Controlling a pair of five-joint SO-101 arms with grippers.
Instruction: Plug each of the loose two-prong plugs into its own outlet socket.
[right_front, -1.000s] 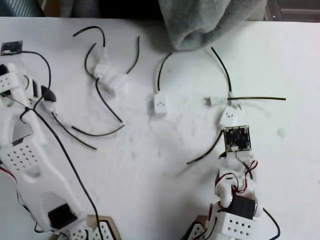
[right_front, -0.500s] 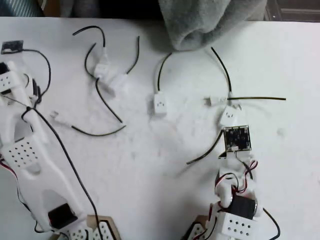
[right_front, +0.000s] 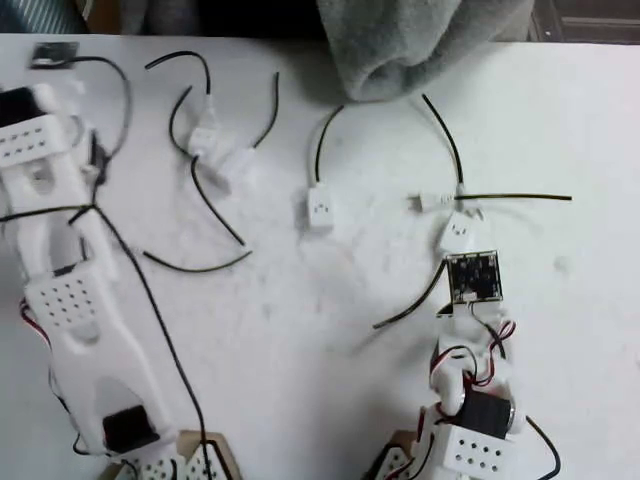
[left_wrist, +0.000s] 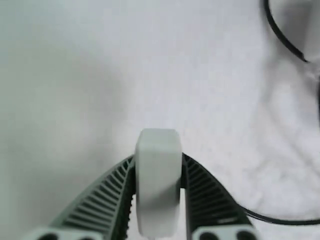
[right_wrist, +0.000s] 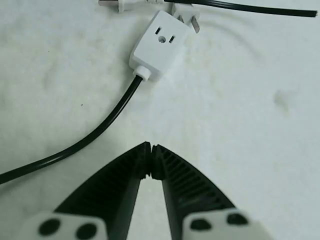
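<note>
Plug (left_wrist: 157, 185) is clamped in the left claw (left_wrist: 158, 162) above the tabletop (left_wrist: 75, 75). It is probably light, rigid and smooth, so grip the flat sides. The right claw (right_wrist: 150, 162) is closed, empty, near a socket (right_wrist: 160, 45).

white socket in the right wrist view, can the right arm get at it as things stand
Probably yes: the socket lies just ahead of the shut, empty right gripper on the table, with nothing between them.

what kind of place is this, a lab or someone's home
Probably a robotics lab or hobby workbench: a white table strewn with short cords ending in outlet sockets and plugs, plus two small robot arms with exposed wiring.
</note>
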